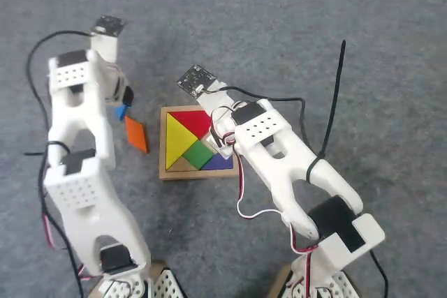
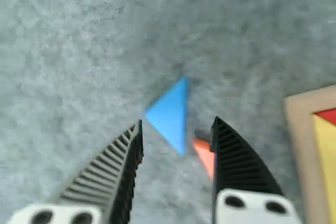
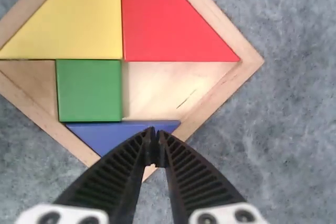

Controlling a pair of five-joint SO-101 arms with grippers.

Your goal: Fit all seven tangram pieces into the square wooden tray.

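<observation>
Your left gripper (image 2: pixel 177 124) has its jaws apart, and the blue triangle (image 2: pixel 170 114) lies on the mat (image 2: pixel 79 35) between the tips. Neither pad looks pressed against it. Your right gripper (image 3: pixel 154 132) has its jaws together with nothing in them, poised over the tray (image 3: pixel 251 62) at the dark blue triangle (image 3: pixel 113 132).

You are past halfway. Four pieces are seated in the tray:
- the yellow triangle (image 3: pixel 79 24)
- the red triangle (image 3: pixel 163 24)
- the green square (image 3: pixel 88 90)
- the dark blue triangle, along one rim

Two patches of bare wood remain. One lies between the red triangle, the green square and the dark blue triangle. The other is a corner patch on the other side of the green square, under the yellow triangle.

At least two pieces are left outside. From the high view, the blue triangle (image 1: pixel 121 110) sits left of the tray (image 1: pixel 163 146), under your left gripper (image 1: pixel 126 97). The orange piece (image 1: pixel 137 134) lies just nearer, between the blue triangle and the tray's left rim, apart from both.

The blue triangle looks like the piece in hand. It will need a clean pinch, a carry right, and turning to match a gap.
</observation>
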